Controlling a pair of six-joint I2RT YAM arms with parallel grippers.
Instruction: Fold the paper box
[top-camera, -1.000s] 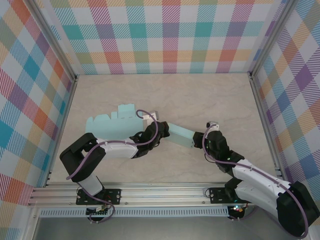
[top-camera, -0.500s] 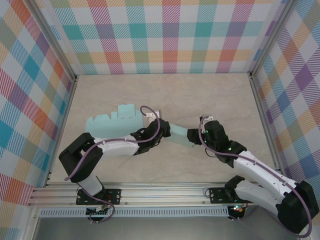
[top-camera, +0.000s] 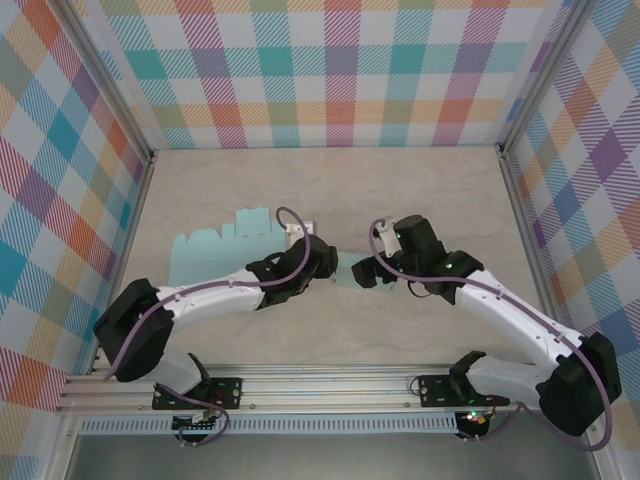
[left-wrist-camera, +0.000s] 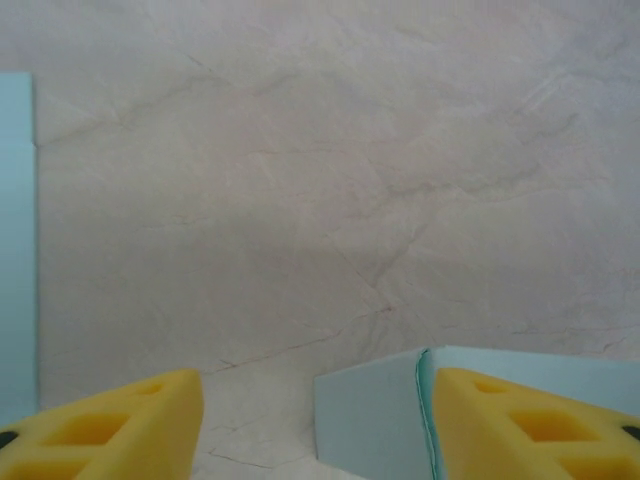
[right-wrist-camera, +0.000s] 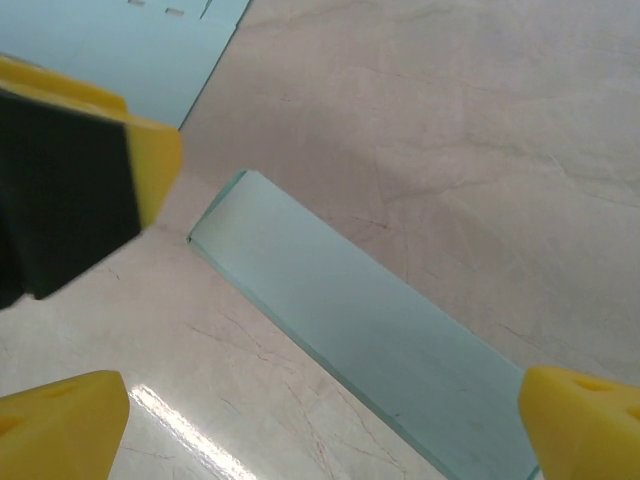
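Marbled beige surface (top-camera: 330, 190), walled on three sides by plaid panels (top-camera: 340, 80), carries the pale teal paper box (top-camera: 212, 245) left of centre. It lies as a flat blank with a notched far edge. Change noted: a second ago both sets of jaws are closed down on a separate narrow teal paper piece at centre, and both now stand released. The left jaws are partly open with nothing between them, one yellow fingertip (left-wrist-camera: 530, 420) just beside a corner of the paper. The right jaws are spread to their widest, hold nothing, and straddle the narrow piece from above. The right arm (top-camera: 500, 310) has swung inward toward the left arm (top-camera: 200, 300). Judgement: the crease just pressed is let go and the narrow piece appears to lie low, so this fold looks set, but the box is far from formed. Edges: the narrow piece's long edges run straight and free in the right wrist view. Room: the two wrists sit close together at centre with little margin, while the far and right parts of the surface are open.
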